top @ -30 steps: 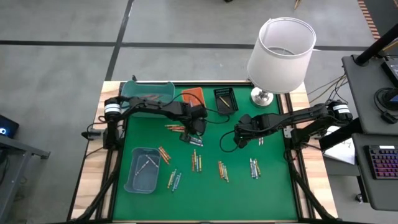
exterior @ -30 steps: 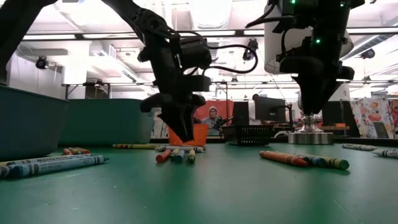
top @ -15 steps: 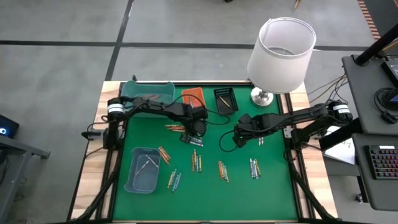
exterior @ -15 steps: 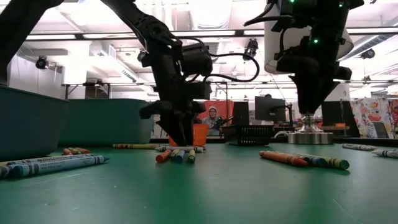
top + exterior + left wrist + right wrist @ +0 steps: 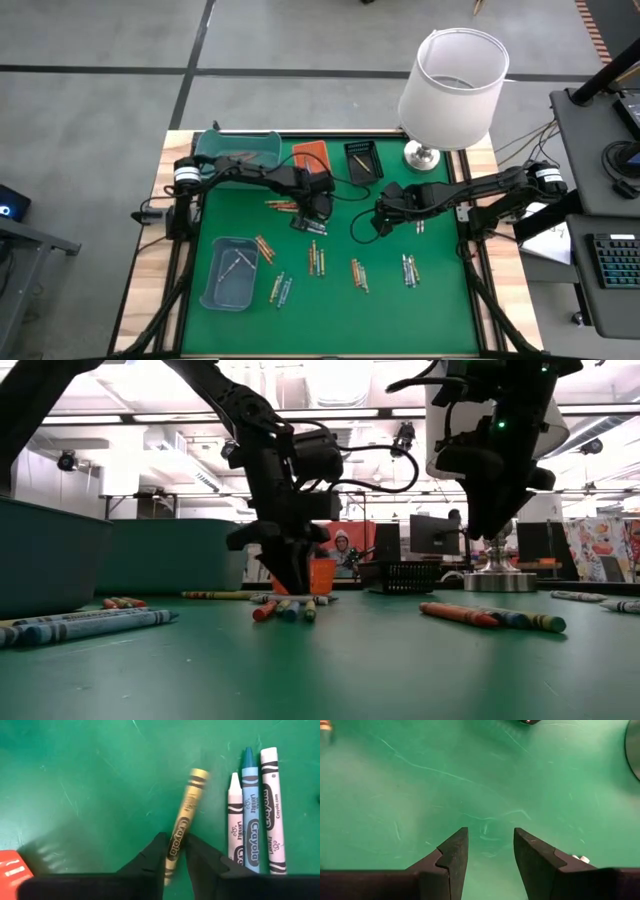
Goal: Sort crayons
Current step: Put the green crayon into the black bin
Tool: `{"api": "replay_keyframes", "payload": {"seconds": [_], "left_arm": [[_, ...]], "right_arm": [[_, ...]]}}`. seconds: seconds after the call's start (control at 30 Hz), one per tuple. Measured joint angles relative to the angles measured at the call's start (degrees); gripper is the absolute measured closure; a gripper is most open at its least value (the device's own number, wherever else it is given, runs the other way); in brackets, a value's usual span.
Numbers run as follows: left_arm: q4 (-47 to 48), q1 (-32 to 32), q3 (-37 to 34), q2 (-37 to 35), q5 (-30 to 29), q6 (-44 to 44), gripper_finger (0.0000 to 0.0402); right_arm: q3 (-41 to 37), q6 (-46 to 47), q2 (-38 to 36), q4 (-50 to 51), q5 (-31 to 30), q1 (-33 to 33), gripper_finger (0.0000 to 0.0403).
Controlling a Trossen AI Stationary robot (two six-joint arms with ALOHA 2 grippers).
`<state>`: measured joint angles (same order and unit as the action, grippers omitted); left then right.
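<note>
- A green mat (image 5: 440, 300) covers the table, framed by a pale wooden edge (image 5: 155, 290); it is scuffed with fine light scratches in both wrist views.
- Beyond the table lies a grey floor, and the low view shows a workshop hall with strip lights and a person seated far behind.
- Taking the white-shaded lamp (image 5: 452, 88) at the mat's far right corner as landmark: a small black tray (image 5: 362, 159) sits just beside its base, an orange tray (image 5: 311, 153) next along the same edge, and a teal bin (image 5: 238, 146) further on toward the left arm's base.
- A clear blue-grey tray (image 5: 230, 272) lies well away from the lamp, near the mat's front left, with a few grey sticks in it.
- The crayons (image 5: 317, 259) lie in small clusters across the mat's middle and front, well in front of the lamp.
- The left gripper (image 5: 174, 851) is down on the mat, its fingers closed narrowly on a gold crayon (image 5: 186, 815); a white, a blue and another white crayon (image 5: 250, 835) lie side by side just beside it.
- The right gripper (image 5: 489, 845) hangs above bare mat in front of the lamp base, jaws partly open, holding nothing.
- In the low view both arms block much of the room behind.
</note>
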<state>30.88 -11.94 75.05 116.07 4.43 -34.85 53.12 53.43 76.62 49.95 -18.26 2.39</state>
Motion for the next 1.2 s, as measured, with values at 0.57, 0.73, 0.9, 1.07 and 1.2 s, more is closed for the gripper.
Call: {"api": "replay_keyframes", "payload": {"seconds": [0.57,0.73,0.9,1.07,1.2], "left_arm": [[-9.5,0.2,-2.8,-11.7,5.3,5.6,0.0401],[-20.3,0.4,-9.9,-21.2,7.1,10.9,0.0401],[-33.7,1.7,-20.3,-30.6,7.1,19.0,0.0401],[-52.4,4.1,-31.0,-38.0,7.2,24.7,0.0401],[-66.6,5.6,-37.6,-40.2,7.1,28.6,0.0401]], "right_arm": [[-0.1,-2.2,0.0,-5.5,-6.4,1.0,0.0255],[-1.8,-8.5,0.0,-16.3,-7.2,3.5,0.0255],[-7.5,-22.5,0.0,-41.2,-7.1,6.0,0.0255],[-13.5,-38.2,0.0,-69.4,-6.8,6.5,0.0255],[-16.5,-46.8,0.3,-87.8,-5.4,6.5,0.0255]]}}
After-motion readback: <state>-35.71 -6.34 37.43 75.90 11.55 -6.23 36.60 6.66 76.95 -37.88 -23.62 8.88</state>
